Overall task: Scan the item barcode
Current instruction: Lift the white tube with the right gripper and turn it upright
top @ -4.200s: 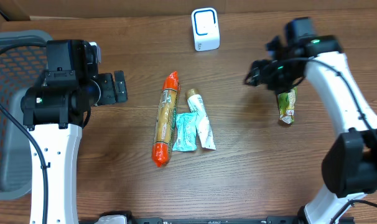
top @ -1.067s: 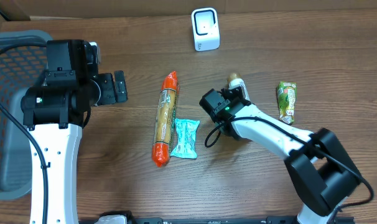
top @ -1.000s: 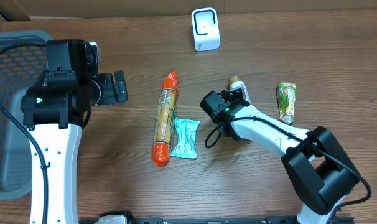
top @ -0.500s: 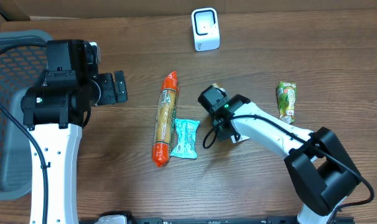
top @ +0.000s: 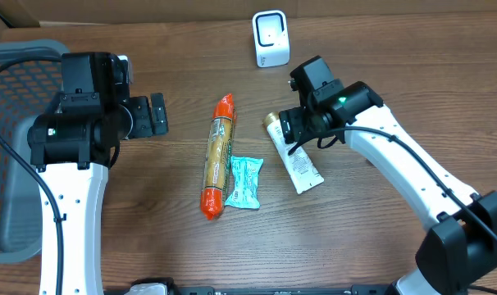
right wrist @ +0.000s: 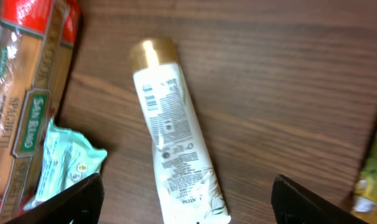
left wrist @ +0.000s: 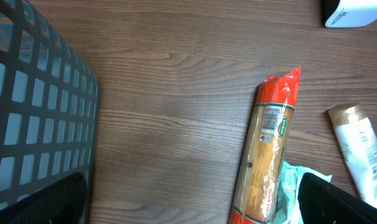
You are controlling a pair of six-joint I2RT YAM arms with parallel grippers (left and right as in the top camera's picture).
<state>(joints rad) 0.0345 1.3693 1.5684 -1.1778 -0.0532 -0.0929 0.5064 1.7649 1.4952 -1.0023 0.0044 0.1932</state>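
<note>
A white tube with a gold cap point(top: 295, 161) lies flat on the wooden table, right of a teal wipes pack point(top: 246, 181) and a long spaghetti packet point(top: 218, 156). My right gripper point(top: 297, 132) hovers over the tube's cap end, open and holding nothing. In the right wrist view the tube point(right wrist: 175, 149) lies printed side up between the wide-apart fingers point(right wrist: 73, 200). The white barcode scanner point(top: 271, 38) stands at the back. My left gripper point(top: 155, 115) is open and empty, left of the spaghetti packet point(left wrist: 263, 162).
A grey mesh basket point(top: 11, 164) stands at the far left, and its wall point(left wrist: 33, 118) fills the left of the left wrist view. A green packet point(right wrist: 372, 171) shows at the right edge of the right wrist view.
The right gripper opened and let go of the tube, then rose and moved back toward the scanner. The tube now lies on the table. The left arm has not moved.
</note>
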